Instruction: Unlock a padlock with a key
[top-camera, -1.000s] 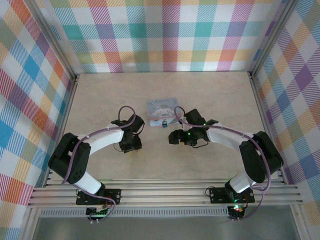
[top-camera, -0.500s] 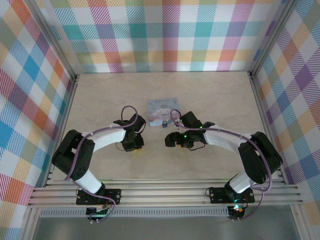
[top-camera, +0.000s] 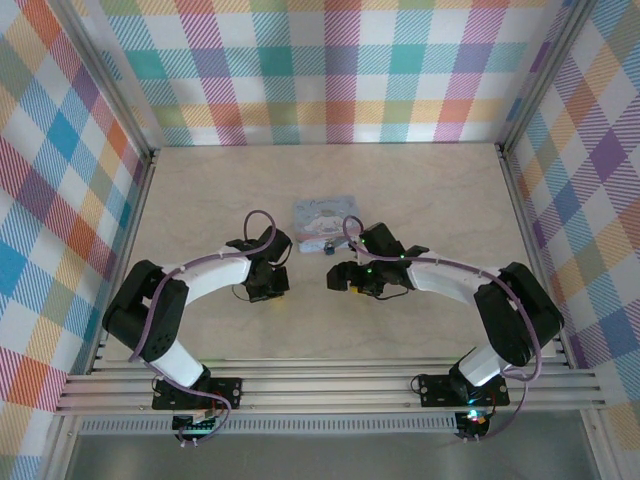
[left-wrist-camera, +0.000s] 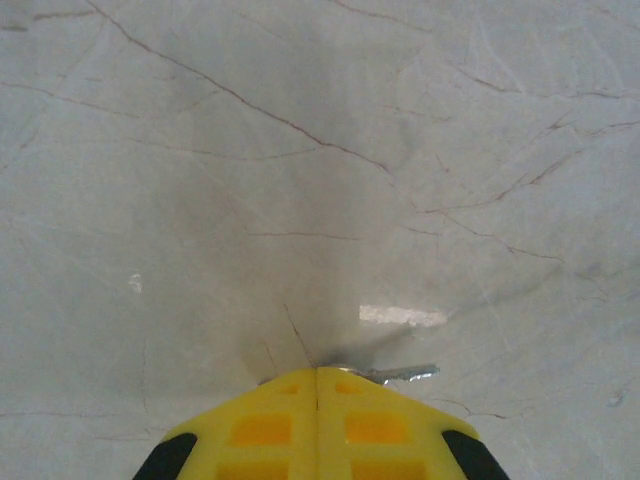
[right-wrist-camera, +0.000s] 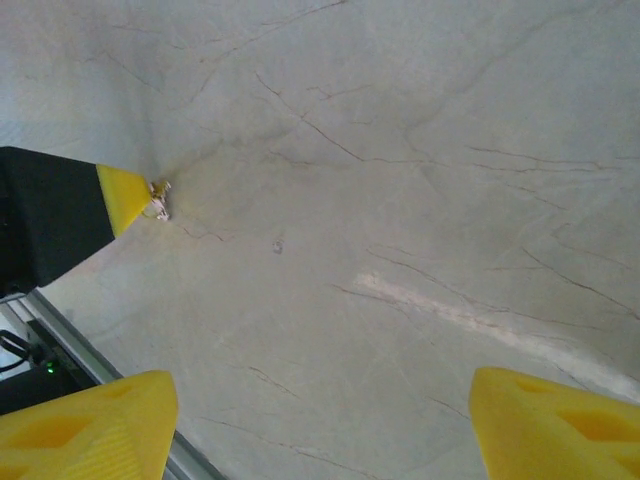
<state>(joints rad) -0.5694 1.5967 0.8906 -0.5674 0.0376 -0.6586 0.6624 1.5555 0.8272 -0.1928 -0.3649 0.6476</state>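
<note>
In the left wrist view my left gripper (left-wrist-camera: 318, 372) is shut on the key (left-wrist-camera: 405, 373), a small silvery blade sticking out to the right of the yellow tips, just above the table. From above, that gripper (top-camera: 272, 292) sits left of centre. The padlock (top-camera: 328, 247), tiny and dark bluish, lies in front of the pale blue tin (top-camera: 325, 215), apart from both grippers. My right gripper (top-camera: 336, 279) is open with nothing between its fingers (right-wrist-camera: 100, 425). It faces the left gripper's yellow tip (right-wrist-camera: 125, 195), where the key (right-wrist-camera: 160, 200) shows.
The marble-patterned tabletop (top-camera: 200, 200) is walled by plaid panels on three sides. An aluminium rail (top-camera: 320, 385) runs along the near edge by the arm bases. The tin stands just behind the padlock.
My right gripper has shifted left, toward the left gripper. The left gripper has edged slightly right. The padlock and tin have not moved.
</note>
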